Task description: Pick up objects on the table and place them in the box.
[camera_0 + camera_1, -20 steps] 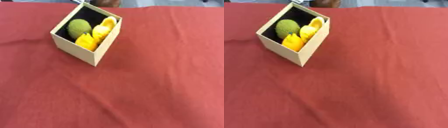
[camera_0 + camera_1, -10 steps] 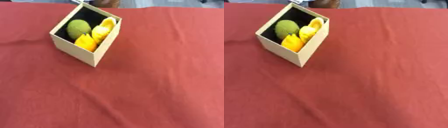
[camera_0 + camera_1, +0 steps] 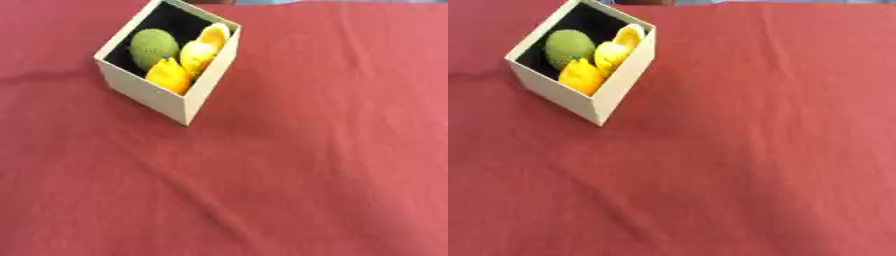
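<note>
A beige open-topped box [image 3: 207,85] stands on the red tablecloth [image 3: 297,165] at the upper left, turned at an angle. Inside it lie a round green fruit [image 3: 154,47] against the dark inner wall and several yellow fruits [image 3: 170,76] along the right side, one of them a curved piece [image 3: 213,36] near the far corner. Neither hand shows in either view. No loose object lies on the cloth.
The red cloth covers the whole table, with slight wrinkles [image 3: 188,195] toward the lower left. A strip of something brown [image 3: 645,2] shows at the far edge just behind the box.
The whole picture has slid: the box now sits higher in both views, which is the camera tilting. The box and its fruits have not moved on the cloth.
</note>
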